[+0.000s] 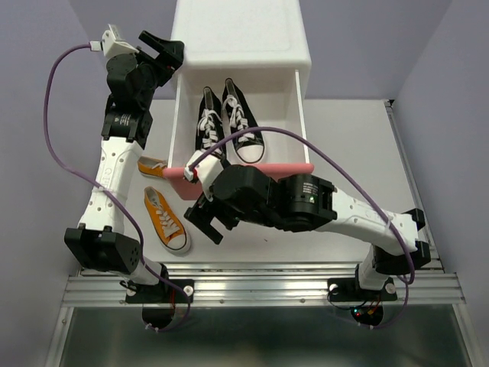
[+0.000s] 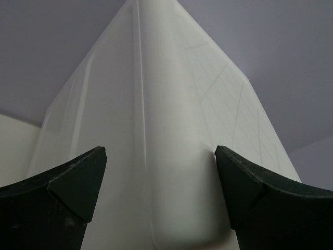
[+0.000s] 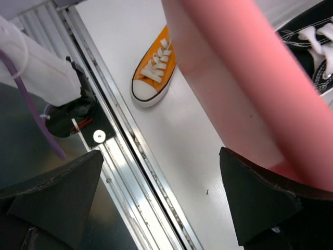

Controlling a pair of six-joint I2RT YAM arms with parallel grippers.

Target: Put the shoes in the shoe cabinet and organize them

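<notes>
While the white shoe cabinet (image 1: 241, 30) stands at the far middle of the table (image 1: 351, 153), one drawer (image 1: 183, 122) is pulled out toward the near side. The two black sneakers (image 1: 210, 118) lie side by side inside it, their toes toward its pink front (image 1: 260, 170). The nearer orange sneaker (image 1: 164, 220) lies on the table left of the drawer, close to the left arm. The farther orange sneaker (image 1: 151, 165) sits just beside the left end of the pink front, partly hidden. The left gripper (image 1: 170, 52) is spread wide astride a left corner of the cabinet body, grasping nothing. The right gripper (image 1: 205, 223) hangs at the near left end of the pink front, jaws wide apart and empty.
</notes>
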